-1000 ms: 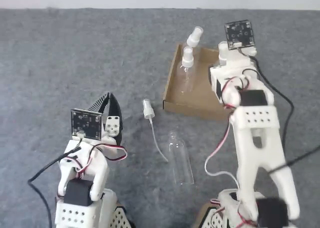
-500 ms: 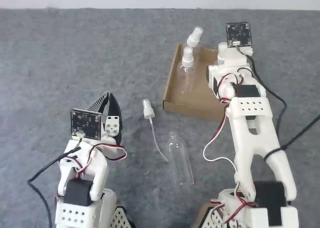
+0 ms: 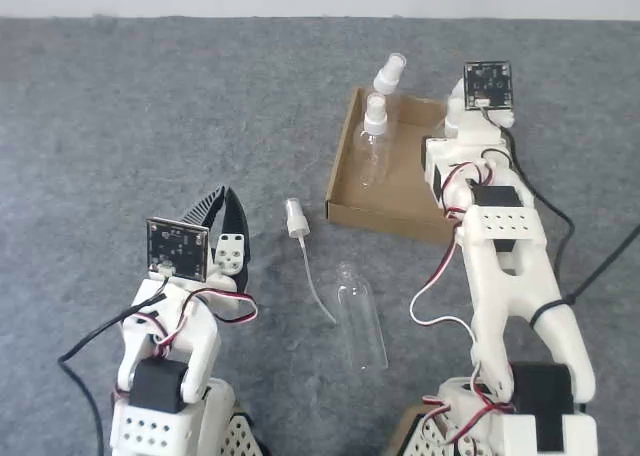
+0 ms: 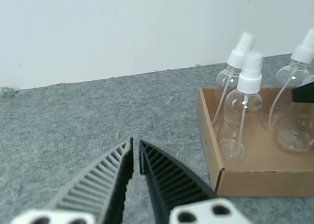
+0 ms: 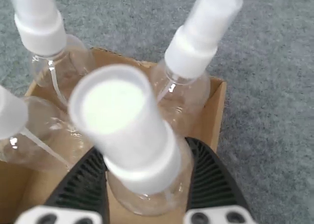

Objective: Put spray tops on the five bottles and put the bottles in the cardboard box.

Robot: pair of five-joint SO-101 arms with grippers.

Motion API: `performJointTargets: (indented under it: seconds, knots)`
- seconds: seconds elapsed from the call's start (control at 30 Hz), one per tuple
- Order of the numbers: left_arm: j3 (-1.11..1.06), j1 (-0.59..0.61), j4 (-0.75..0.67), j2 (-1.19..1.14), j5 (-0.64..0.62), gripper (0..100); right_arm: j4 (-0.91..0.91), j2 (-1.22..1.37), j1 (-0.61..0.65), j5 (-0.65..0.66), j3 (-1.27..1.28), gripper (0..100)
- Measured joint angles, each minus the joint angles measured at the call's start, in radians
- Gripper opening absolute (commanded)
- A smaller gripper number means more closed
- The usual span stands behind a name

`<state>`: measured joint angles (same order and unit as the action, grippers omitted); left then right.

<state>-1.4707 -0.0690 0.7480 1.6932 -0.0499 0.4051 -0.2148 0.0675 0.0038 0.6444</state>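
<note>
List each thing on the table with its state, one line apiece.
Box: open on top.
Three bottles: capped, standing in the box.
Fourth bottle: capped, in the box, gripped by right pincer.
Fifth bottle: uncapped, lying on the mat.
Spray top: loose, lying on the mat.
Left pincer: shut, empty.

I have the high camera looking down over the worktop (image 3: 150, 106); left wrist faces the cardboard box (image 3: 385, 219) from afar, right wrist peers in close.

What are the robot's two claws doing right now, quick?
Left gripper: closed, holding nothing.
Right gripper: closed on a bottle that has its spray top on.
</note>
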Motion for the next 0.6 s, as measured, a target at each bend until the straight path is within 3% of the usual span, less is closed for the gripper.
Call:
performJointTargets:
  seconds: [0.6]
  knots:
    - [0.000,0.000,0.003,0.000,0.000,1,-0.057,0.143,-0.020,-0.005,-0.020,1.0]
